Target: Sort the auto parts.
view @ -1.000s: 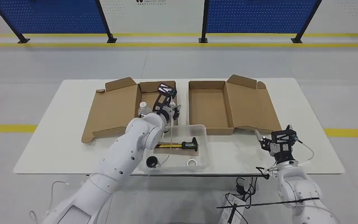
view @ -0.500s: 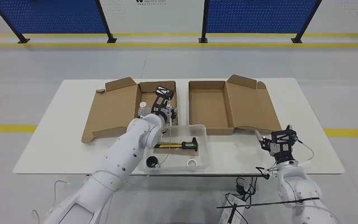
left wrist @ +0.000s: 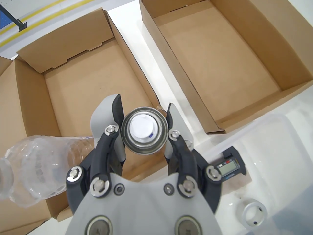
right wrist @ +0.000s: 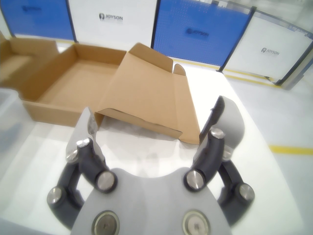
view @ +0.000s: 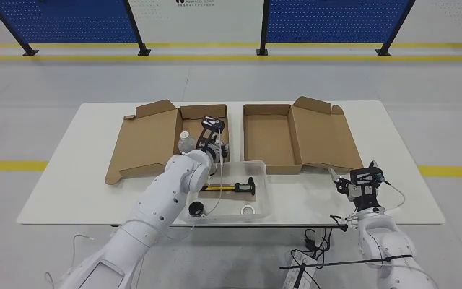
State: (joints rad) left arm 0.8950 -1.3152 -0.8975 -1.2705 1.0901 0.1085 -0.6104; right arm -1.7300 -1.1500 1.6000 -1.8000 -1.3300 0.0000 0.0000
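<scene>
Left gripper [view: 211, 135], top view: it hangs over the near part of the left box [view: 189, 114], just behind the clear bin [view: 258, 168] at the front of the table [view: 86, 180]. The right box [view: 271, 141] stands just beside the left one. Right gripper [view: 359, 180] sits well apart, near the table's right front edge (probably parked there so as not to cross the working arm).

Left wrist view: the fingers [left wrist: 117, 110] are clamped on opposite sides of a metal can [left wrist: 144, 133], seen end-on down its axis. Gripping across the round body likely keeps the can upright for setting down. Beneath it is the left box's floor, where a clear plastic bottle [left wrist: 36, 162] stands upright, as far as can be told. The can seems meant to join it, containers together. A digital caliper [left wrist: 227, 166] and a metal ring [left wrist: 249, 212] lie in the bin, not yet sorted.

Right wrist view: the jaws are spread wide with nothing between them, above the table and facing the right box's open lid flap [right wrist: 146, 94], plausibly ready for that side's parts.
</scene>
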